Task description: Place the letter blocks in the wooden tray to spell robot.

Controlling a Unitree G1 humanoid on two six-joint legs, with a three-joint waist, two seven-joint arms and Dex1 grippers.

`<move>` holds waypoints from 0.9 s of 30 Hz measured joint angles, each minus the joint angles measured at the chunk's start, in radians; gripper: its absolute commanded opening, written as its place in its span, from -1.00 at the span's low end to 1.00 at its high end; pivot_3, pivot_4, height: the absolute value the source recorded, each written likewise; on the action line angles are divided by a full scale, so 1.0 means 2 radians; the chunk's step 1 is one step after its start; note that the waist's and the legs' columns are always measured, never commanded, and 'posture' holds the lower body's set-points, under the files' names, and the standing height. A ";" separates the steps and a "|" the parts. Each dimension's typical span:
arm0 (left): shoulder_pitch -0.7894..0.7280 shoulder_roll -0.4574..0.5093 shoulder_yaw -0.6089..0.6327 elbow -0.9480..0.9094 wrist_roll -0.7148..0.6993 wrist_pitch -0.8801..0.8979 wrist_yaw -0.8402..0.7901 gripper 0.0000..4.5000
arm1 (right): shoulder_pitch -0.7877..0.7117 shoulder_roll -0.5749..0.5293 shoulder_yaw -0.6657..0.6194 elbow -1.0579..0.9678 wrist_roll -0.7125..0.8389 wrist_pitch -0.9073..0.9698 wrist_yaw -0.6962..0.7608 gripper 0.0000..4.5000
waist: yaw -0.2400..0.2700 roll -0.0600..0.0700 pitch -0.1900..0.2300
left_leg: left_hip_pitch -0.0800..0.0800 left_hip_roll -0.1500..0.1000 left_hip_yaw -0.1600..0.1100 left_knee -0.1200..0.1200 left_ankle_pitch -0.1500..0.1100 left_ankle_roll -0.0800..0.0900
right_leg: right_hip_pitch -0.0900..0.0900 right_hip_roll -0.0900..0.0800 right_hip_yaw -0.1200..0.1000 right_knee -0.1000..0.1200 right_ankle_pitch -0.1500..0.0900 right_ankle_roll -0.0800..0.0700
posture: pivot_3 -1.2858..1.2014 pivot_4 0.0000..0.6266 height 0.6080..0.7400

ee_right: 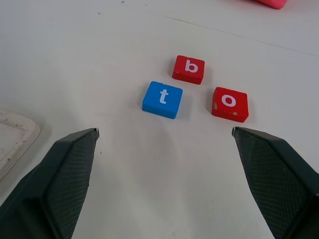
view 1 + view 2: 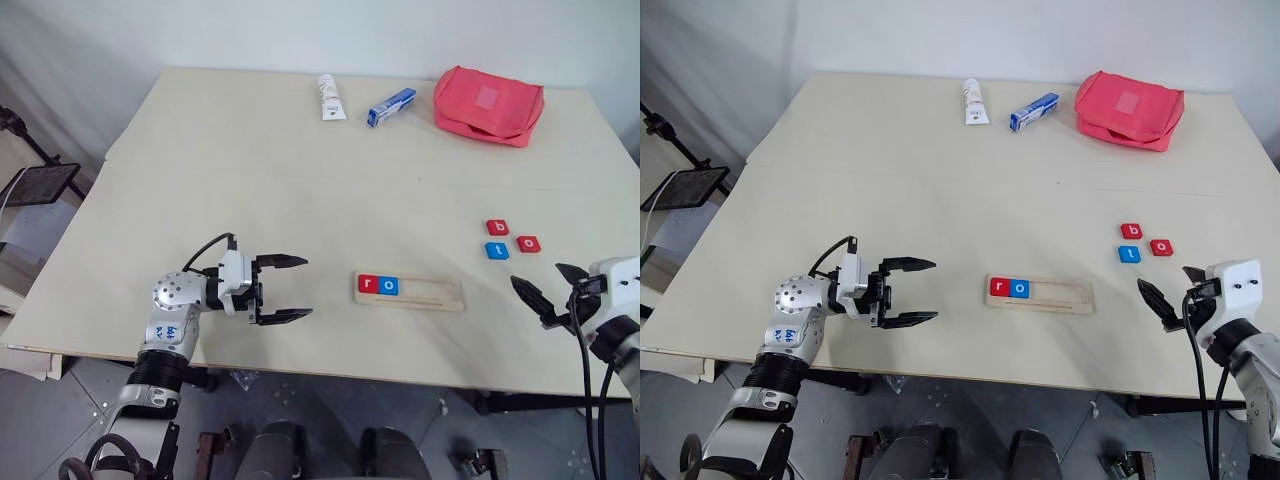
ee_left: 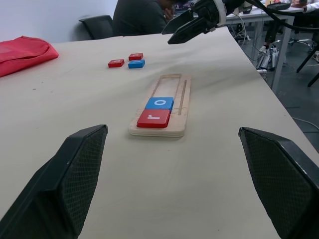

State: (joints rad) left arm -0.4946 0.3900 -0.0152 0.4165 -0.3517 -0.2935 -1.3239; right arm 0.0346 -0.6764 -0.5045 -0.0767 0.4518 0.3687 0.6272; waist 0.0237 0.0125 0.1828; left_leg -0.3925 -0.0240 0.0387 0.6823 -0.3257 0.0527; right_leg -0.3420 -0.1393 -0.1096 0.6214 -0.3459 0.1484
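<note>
Right hand [image 2: 548,289] hovered low over the pale surface [image 2: 300,180] near its front right edge, its two black fingers spread wide and holding nothing. Just ahead of it and slightly toward the centre lay the three loose letter blocks: a small red square tile marked b [image 1: 189,68], a blue square tile marked t [image 1: 162,99] and a red square tile marked o [image 1: 230,103]. They sat close together but apart, flat on the surface, with the b farthest from the fingers and the t and o side by side in front of it.

The long narrow pale-wood tray [image 2: 430,293] lay between the two arms, its long axis running left to right across the robot's front. A red r tile [image 2: 368,284] and a blue o tile [image 2: 389,286] already filled its two leftmost places, touching each other; the rest of the strip stood bare.

The left hand [image 2: 283,289] hovered level to the left of the tray, pointing along its length toward the r end, fingers likewise wide apart and empty.

By my reading, the b was the next letter wanted, and the right arm was plainly the nearer to it. The reach would have to pass over or beside the t and o tiles, so nudging those neighbours seemed the main risk.
</note>
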 measured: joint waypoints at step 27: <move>0.079 -0.008 -0.002 -0.126 -0.004 0.032 0.057 0.99 | -0.424 -0.040 0.204 0.382 -0.127 0.124 -0.017 1.00 | -0.013 0.000 0.000 | 0.000 -0.001 0.000 -0.001 0.000 0.000 | 0.000 -0.001 -0.001 0.000 0.000 0.000 | 0.03 -0.52 1.00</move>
State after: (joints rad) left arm -0.3368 0.3741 -0.0201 0.1646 -0.3595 -0.2303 -1.2106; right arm -0.8135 -0.7564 -0.0955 0.6864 0.1976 0.6168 0.5923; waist -0.0030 0.0129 0.1827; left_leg -0.3929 -0.0252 0.0383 0.6811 -0.3262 0.0535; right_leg -0.3428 -0.1418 -0.1114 0.6218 -0.3459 0.1484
